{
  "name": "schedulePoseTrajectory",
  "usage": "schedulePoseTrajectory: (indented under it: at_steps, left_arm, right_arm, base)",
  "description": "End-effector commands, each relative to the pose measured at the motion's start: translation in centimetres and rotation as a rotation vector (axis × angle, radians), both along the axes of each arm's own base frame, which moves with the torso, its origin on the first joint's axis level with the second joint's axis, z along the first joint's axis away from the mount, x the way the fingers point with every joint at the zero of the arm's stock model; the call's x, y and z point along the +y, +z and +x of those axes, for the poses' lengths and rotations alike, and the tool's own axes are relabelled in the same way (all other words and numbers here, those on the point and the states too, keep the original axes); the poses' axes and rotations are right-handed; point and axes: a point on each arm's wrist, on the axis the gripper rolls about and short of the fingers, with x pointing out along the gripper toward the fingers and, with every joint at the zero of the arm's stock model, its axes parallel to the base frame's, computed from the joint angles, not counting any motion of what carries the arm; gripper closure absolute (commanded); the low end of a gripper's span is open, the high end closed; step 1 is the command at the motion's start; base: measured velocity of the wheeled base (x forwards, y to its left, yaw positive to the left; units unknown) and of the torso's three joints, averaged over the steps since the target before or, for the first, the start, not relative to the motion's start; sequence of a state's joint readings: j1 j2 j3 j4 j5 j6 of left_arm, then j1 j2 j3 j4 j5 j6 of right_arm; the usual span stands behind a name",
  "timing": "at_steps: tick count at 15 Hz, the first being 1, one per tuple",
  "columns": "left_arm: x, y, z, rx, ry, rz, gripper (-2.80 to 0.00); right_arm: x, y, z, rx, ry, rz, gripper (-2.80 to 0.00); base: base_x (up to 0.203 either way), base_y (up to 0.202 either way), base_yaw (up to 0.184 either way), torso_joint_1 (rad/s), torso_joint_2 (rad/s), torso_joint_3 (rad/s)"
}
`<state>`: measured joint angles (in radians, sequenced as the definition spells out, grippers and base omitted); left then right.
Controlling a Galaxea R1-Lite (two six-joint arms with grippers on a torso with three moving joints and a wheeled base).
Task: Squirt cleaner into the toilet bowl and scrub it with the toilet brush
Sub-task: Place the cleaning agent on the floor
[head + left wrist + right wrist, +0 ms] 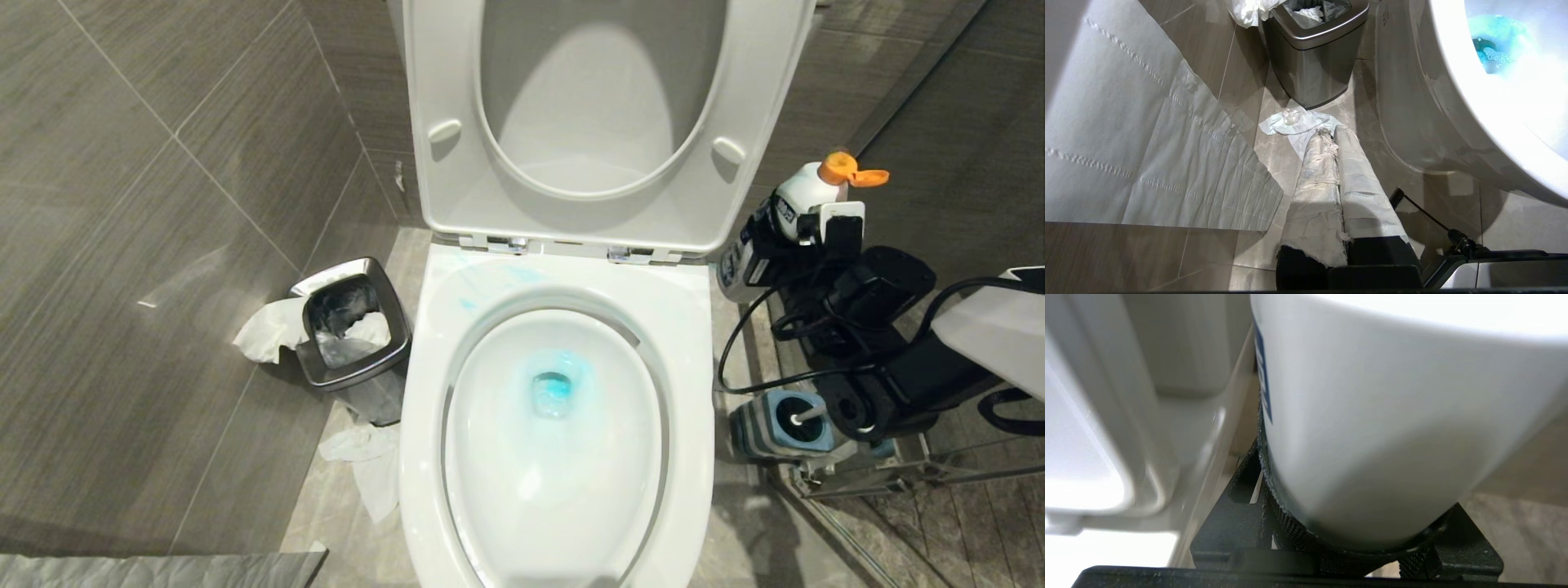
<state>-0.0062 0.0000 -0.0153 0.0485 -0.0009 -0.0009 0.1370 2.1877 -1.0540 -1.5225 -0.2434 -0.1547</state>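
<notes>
Right gripper point(804, 233) clamps the white plastic cleaner bottle with its orange nozzle cap point(804, 196) upright, right of the glossy white ceramic toilet bowl point(555, 425), blue liquid already pooled inside; left gripper point(1333, 139) parked, fingers together, low beside the bowl

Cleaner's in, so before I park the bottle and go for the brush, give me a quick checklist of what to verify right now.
1. Grip: right pincer shut on the white plastic squeeze bottle with orange nozzle cap: ok.
2. Orange cap closed: not ok, its flap stands open.
3. Blue cleaner in the white ceramic toilet bowl: ok, pooled at the drain.
4. White seat and lid raised: ok.
5. Slim white-handled toilet brush in its blue-and-grey holder, free to grab: ok.
6. Bare floor spot for the bottle beside the holder: cannot tell, the arm covers it.
</notes>
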Motion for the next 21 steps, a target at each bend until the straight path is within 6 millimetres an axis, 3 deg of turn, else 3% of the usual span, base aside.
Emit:
schedulePoseTrajectory:
  at_steps: [1,5,15,21]
  left_arm:
    - [0.0,0.0,0.0,0.002,-0.001,-0.001,0.0]
    - [0.0,0.0,0.0,0.002,-0.001,-0.001,0.0]
    - [0.0,0.0,0.0,0.002,0.001,-0.001,0.0]
    - [0.0,0.0,0.0,0.002,0.0,-0.001,0.0]
  right_arm:
    - [-0.6,-1.6,0.7,0.031,-0.019,-0.004,0.0]
    - [-1.4,-2.4,1.5,0.036,-0.034,-0.003,0.0]
    - [-1.4,-3.2,2.4,0.039,-0.038,-0.001,0.0]
    - [-1.3,-4.8,3.8,0.048,-0.035,-0.005,0.0]
  base:
    - [0.0,0.0,0.0,0.0,0.0,0.0]
    - [0.0,0.0,0.0,0.0,0.0,0.0]
    - [0.0,0.0,0.0,0.0,0.0,0.0]
    - [0.0,0.0,0.0,0.0,0.0,0.0]
